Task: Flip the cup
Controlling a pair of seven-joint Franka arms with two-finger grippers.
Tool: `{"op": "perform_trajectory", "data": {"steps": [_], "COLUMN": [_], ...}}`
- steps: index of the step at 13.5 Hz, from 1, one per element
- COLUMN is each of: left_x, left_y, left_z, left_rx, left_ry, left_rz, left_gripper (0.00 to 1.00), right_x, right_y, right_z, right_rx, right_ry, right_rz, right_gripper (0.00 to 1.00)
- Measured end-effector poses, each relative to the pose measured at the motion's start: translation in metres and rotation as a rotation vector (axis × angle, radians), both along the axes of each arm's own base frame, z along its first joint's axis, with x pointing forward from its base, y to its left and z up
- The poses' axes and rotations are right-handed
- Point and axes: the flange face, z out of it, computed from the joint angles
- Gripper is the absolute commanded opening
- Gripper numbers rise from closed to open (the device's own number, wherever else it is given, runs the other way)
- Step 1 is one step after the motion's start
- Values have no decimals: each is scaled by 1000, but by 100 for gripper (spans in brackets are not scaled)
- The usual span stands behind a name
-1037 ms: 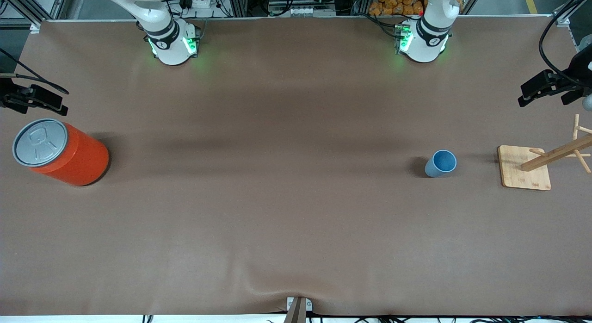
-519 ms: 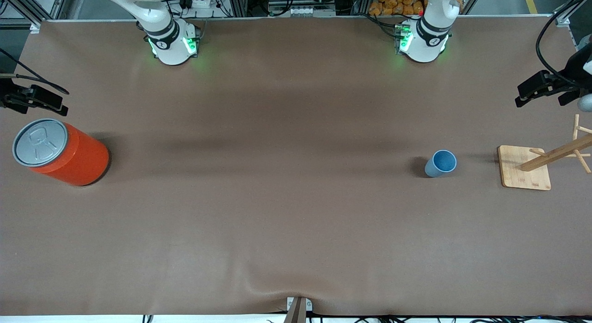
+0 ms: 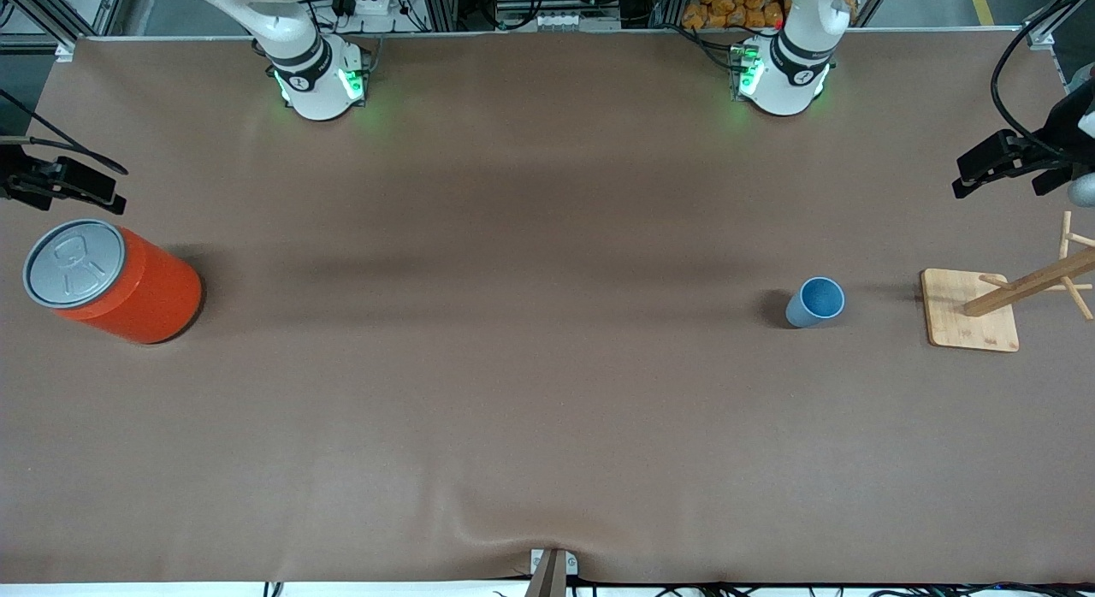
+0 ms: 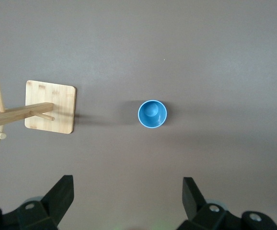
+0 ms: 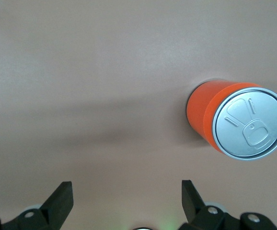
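The small light-blue cup stands upright on the brown table, mouth up, toward the left arm's end. In the left wrist view the cup shows from above, darker blue inside. My left gripper hangs high over the table's edge at the left arm's end, open and empty; its own view shows the jaws wide apart with the cup well clear of them. My right gripper hangs open and empty over the table's other end, its jaws wide apart.
A wooden peg rack on a square base stands beside the cup, closer to the left arm's end; it also shows in the left wrist view. A big orange can with a grey lid stands under the right gripper, also seen in the right wrist view.
My left gripper has shifted very slightly toward the middle of the table. The cup, the can, the rack and the right gripper have not moved.
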Motion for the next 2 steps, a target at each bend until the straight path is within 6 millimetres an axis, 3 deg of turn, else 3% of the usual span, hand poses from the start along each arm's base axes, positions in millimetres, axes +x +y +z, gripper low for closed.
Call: {"op": "perform_trajectory", "data": {"steps": [2], "left_x": [0], "left_y": [-1], "left_z": [0], "left_rx": [0], "left_ry": [-1], "left_rz": [-2], "left_gripper": [100], "right_x": [0], "right_y": [0], "right_z": [0], "right_rx": [0], "right_ry": [0], "right_rz": [0], "right_gripper": [100]}}
